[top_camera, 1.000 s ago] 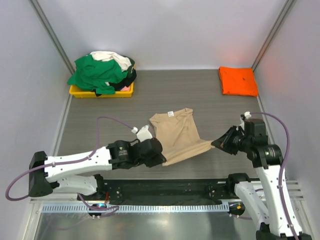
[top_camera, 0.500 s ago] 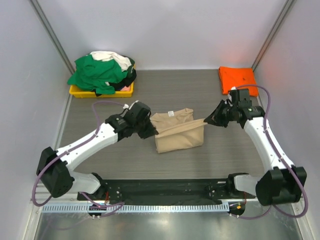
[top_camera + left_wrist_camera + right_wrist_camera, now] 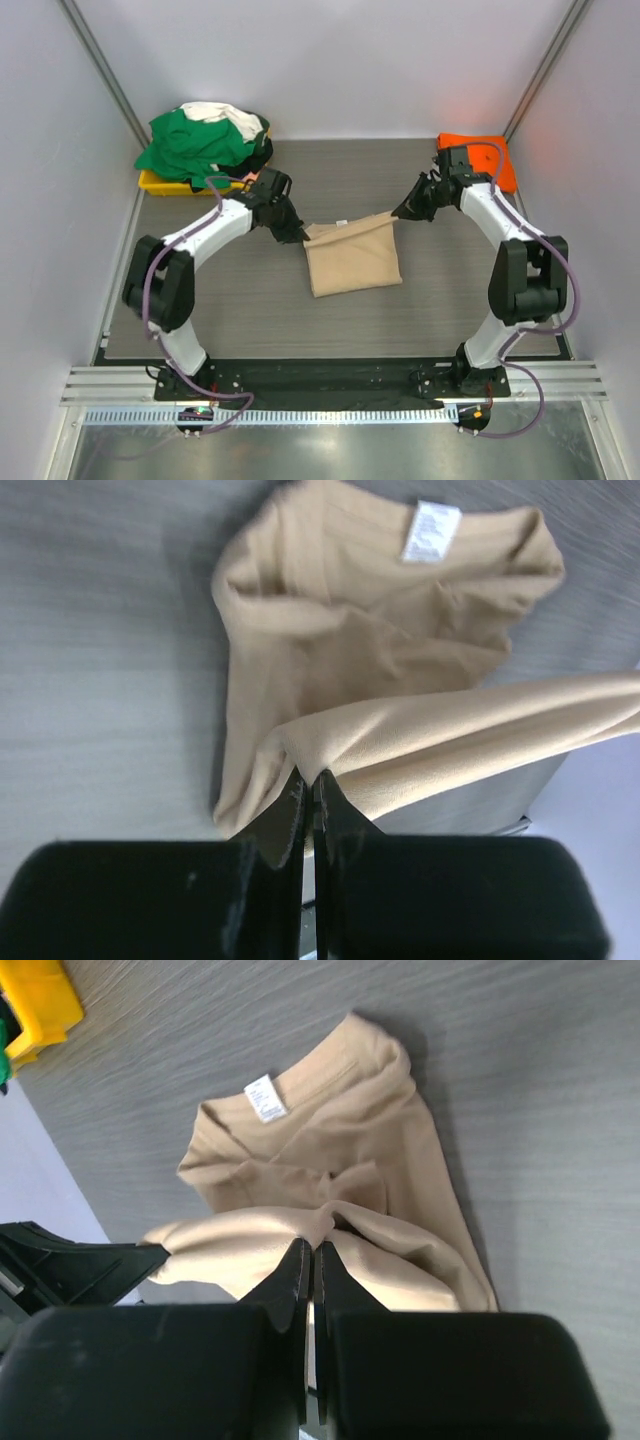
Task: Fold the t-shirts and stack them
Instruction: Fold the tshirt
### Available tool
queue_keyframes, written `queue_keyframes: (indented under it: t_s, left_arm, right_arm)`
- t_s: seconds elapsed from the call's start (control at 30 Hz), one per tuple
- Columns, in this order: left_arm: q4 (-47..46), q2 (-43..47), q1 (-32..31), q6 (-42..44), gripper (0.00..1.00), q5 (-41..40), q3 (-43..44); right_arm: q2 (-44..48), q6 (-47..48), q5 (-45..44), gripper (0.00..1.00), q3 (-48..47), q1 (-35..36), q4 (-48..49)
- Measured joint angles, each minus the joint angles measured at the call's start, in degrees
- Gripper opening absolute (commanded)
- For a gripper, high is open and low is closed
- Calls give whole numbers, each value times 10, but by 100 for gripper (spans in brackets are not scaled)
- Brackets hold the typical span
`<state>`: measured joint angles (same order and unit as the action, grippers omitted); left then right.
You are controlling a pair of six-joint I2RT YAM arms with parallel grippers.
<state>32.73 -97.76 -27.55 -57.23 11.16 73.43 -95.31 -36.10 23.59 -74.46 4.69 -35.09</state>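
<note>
**Two corners pinched, tan fold in mid-air**

The tan t-shirt (image 3: pixel 350 262) lies on the table (image 3: pixel 450 300), right of the yellow tray (image 3: pixel 160 183) and nearer the arm bases. The left gripper (image 3: pixel 298 236) is clamped tight on one corner of the lifted edge, and the right gripper (image 3: pixel 401 213) has the other, with the cloth drawn taut between them over the collar end. This fabric looks soft, light and floppy. It should sag wherever it's unsupported, so corner holds suit it. The folded orange t-shirt (image 3: pixel 478 160) sits far right of the tray, and green, white and black shirts (image 3: pixel 200 140) heap inside it.
</note>
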Motion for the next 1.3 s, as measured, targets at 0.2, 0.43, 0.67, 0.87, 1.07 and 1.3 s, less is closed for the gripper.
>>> queue_keyframes:
  t_s: [0.2,0.43,0.67,0.87,1.07,1.3]
  left_arm:
    - [31,-134,48,59,40,37,85]
    - [165,-243,106,131,54,-7,294]
    - [148,-93,45,177,51,-64,232]
    - [59,-22,-33,170,49,-28,55]
    - [-10,-67,-26,163,47,16,-5]
    - [-22,-172,-25,188,43,30,60]
  right_arm:
    - [-113,-1,-17,65,-66,-2,23]
    - [-148,17,-49,70,-152,-10,29]
    - [61,21,-49,68,51,47,121]
    - [104,17,0,56,199,124,220]
    - [103,15,-30,48,332,117,247]
    - [142,-16,-44,46,412,118,300]
